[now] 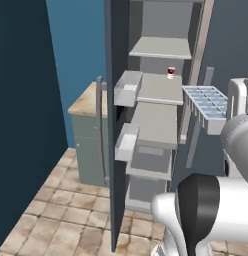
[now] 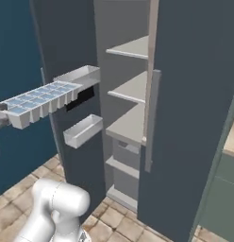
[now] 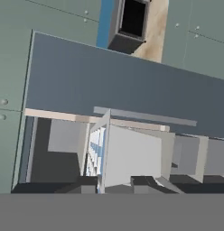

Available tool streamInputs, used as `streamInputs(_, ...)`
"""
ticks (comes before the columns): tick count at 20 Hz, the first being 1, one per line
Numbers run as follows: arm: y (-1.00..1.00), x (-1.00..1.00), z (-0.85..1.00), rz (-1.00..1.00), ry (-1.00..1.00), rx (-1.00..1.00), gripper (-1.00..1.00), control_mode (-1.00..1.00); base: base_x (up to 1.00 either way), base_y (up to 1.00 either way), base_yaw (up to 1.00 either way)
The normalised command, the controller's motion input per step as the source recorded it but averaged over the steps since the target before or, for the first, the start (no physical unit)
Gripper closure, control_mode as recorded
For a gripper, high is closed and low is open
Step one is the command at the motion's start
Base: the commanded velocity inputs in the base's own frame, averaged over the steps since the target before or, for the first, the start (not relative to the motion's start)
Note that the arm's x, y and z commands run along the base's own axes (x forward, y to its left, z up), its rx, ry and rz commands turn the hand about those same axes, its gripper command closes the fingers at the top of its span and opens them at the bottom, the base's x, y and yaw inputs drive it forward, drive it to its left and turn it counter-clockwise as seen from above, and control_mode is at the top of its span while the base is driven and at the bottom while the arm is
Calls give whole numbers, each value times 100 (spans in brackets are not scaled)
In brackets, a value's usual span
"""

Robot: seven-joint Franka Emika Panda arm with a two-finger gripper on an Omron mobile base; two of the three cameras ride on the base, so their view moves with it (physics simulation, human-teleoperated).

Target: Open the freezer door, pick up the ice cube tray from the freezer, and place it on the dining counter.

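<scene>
The freezer door (image 1: 116, 125) stands swung open, edge-on, with pale grey bins (image 1: 128, 87) on its inner side. The freezer (image 1: 158, 90) shows its flat pale shelves. The ice cube tray (image 1: 208, 106), white-grey with pale blue cells, hangs level in the air in front of the shelves, outside the compartment. In the right base view the tray (image 2: 41, 101) is held at its near end by my gripper (image 2: 1, 108). In the hand view the gripper (image 3: 116, 182) is shut on the tray (image 3: 98, 149), seen edge-on. The dining counter is out of view.
A small red-and-white can (image 1: 171, 72) stands on an upper shelf. A beige-topped grey-green cabinet (image 1: 88, 135) is left of the open door. The plain dark grey door (image 2: 194, 118) with its bar handle (image 2: 152, 118) is shut on the right. Tiled floor (image 1: 61, 210) lies below.
</scene>
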Motion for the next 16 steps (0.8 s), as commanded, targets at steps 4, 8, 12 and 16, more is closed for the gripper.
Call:
streamInputs(4,0,0,0,0,0,0,100,100,-62,-30,36)
streamInputs(8,0,0,0,0,0,0,100,100,-53,-7,44)
streamInputs(12,0,0,0,0,0,0,100,100,-44,0,48)
streamInputs(16,0,0,0,0,0,0,100,100,-36,0,52)
